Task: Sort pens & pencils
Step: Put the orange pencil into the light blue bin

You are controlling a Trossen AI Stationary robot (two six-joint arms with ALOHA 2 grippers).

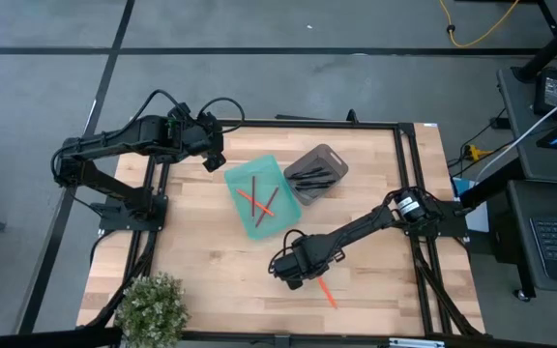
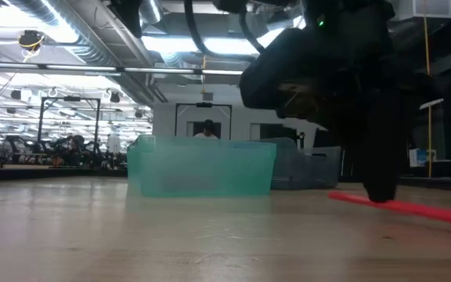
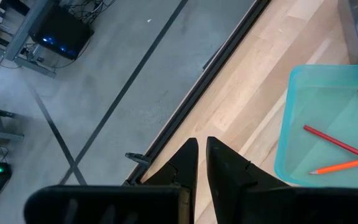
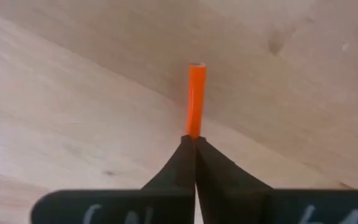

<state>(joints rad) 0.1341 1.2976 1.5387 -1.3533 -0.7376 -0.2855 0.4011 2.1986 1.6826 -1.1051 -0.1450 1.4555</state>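
right claw clamped on pencil, low at table.

Even overhead light, glaring ceiling strips, blurred dark foreground arm.

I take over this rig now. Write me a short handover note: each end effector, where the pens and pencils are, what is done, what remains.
Right end effector: shut on the last pencil, low on the table near the front edge.
Left end effector: idle over the table's back-left edge, holding nothing.
Done: three pencils in the teal bin; pens in the grey bin.
Left: carry the gripped pencil to the teal bin.
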